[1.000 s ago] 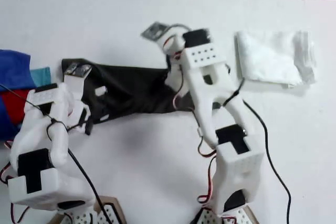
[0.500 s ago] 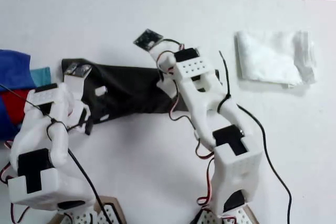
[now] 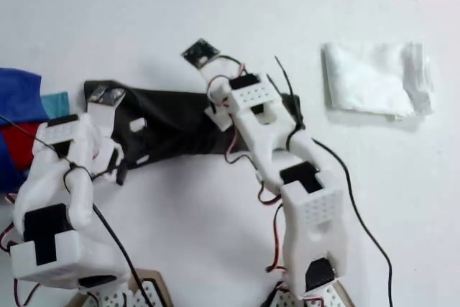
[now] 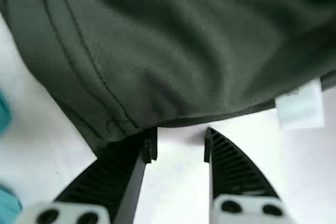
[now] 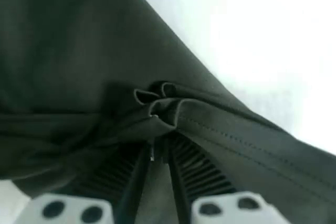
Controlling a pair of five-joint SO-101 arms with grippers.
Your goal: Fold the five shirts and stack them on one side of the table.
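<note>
A black shirt [image 3: 172, 124] lies bunched across the table's middle left. In the right wrist view my right gripper [image 5: 160, 153] is shut on a puckered fold of the black shirt [image 5: 79, 40]. From above, the right gripper [image 3: 215, 114] sits over the shirt's middle. In the left wrist view my left gripper [image 4: 178, 148] is open at the hem of the black shirt [image 4: 184, 40], with one fingertip [image 4: 148, 149] at the cloth's edge and bare table between the jaws. A white label [image 4: 299, 109] sticks out of the hem.
A folded white shirt [image 3: 374, 84] lies at the right of the table. Blue, red and teal shirts [image 3: 20, 124] are heaped at the left edge beside the left arm. A black cable [image 3: 359, 213] trails to the right of the right arm.
My right arm has swung left over the black shirt. The left arm has stayed where it was.
</note>
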